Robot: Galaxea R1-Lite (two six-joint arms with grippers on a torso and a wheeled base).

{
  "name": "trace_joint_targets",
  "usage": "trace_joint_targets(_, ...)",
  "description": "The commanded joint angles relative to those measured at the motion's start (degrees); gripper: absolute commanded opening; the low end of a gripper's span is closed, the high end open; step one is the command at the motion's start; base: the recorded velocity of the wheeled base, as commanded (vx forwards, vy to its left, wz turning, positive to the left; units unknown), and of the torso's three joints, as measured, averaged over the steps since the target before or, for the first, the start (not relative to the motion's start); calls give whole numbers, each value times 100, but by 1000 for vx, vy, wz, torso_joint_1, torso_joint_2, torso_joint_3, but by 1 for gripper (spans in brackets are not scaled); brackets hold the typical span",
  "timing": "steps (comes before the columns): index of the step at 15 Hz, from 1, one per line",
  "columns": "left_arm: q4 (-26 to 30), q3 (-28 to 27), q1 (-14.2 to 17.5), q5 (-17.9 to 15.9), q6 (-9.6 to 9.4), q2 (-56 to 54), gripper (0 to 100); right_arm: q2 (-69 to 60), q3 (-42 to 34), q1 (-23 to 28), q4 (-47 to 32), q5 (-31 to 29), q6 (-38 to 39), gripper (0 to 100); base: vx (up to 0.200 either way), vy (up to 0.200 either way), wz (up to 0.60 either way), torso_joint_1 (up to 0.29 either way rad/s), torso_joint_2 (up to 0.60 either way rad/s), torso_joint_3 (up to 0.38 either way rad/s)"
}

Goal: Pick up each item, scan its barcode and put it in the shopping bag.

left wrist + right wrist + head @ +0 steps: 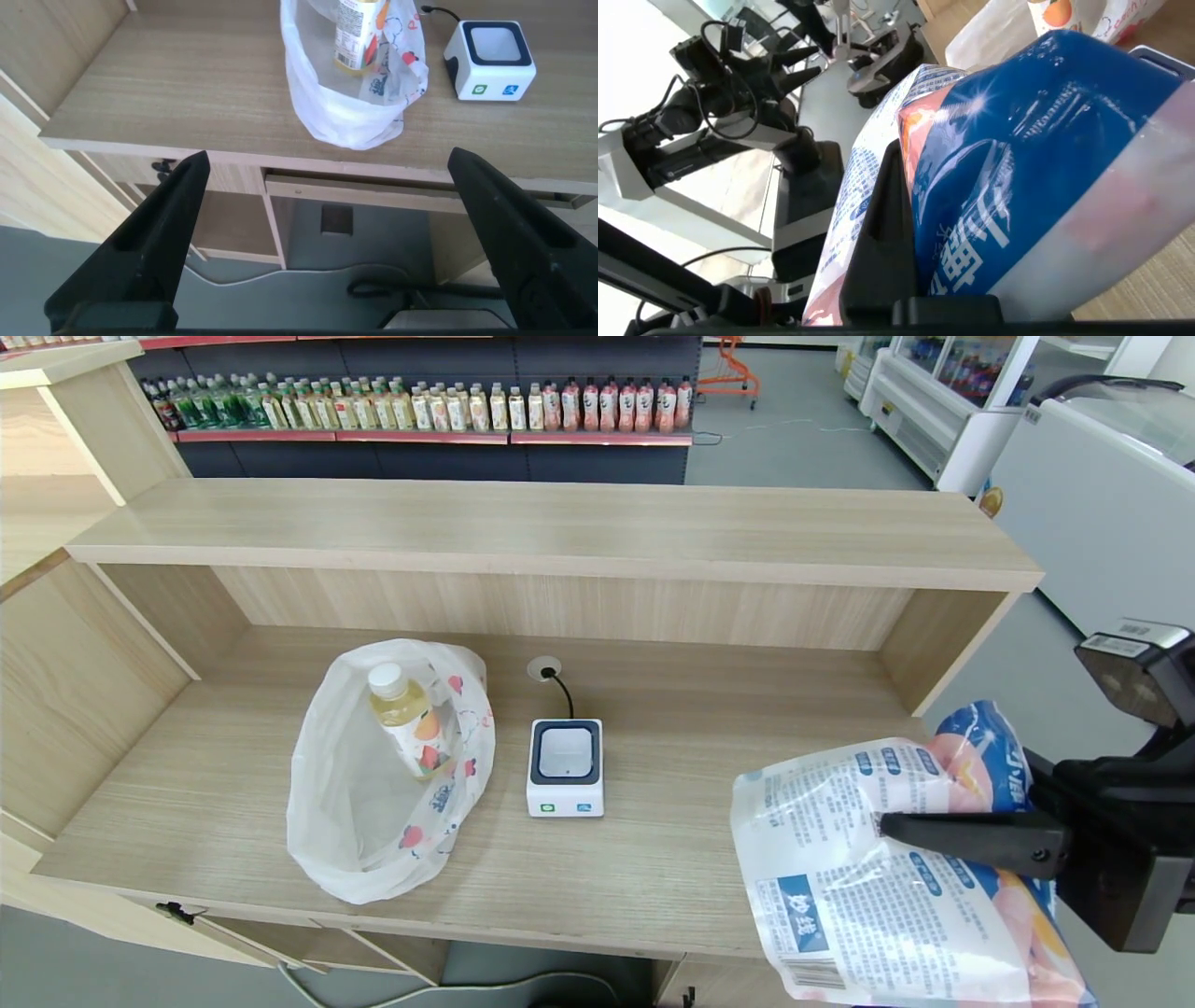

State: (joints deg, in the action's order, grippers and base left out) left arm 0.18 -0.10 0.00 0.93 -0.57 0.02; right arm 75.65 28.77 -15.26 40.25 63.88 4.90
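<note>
Beside the counter [653,868], right claw [898,829] clamps the packet [831,905], seemingly mid-body; left claw [327,166] gapes.

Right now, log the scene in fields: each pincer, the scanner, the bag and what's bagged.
right pincer: shut on the packet, held up by the right front corner of the counter
left pincer: open, empty, out in front of the counter
scanner: on the counter, window up, right of the shopping bag
shopping bag: lying open on the counter
bagged: one bottle
</note>
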Motion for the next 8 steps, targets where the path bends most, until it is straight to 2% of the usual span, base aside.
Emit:
trace_joint_targets(1, -1, 1, 0, 4, 5, -2, 100, -33, 6, 6, 0, 2, 2, 0, 0, 0, 0, 0, 0, 0)
trace_joint_targets(5, -1, 10, 0, 4, -4, -2, 100, -68, 23, 41, 53, -16, -95, 0, 0, 0, 0, 0, 0, 0)
trace_joint_targets(7, -1, 1, 0, 4, -4, -2, 100, -68, -38, 138, 554, -323, -1369, 0, 0, 0, 0, 0, 0, 0)
trace_joint_targets(8, -1, 1, 0, 4, -4, -2, 100, -112, -56, 340, 554, -429, -2178, 0, 0, 0, 0, 0, 0, 0)
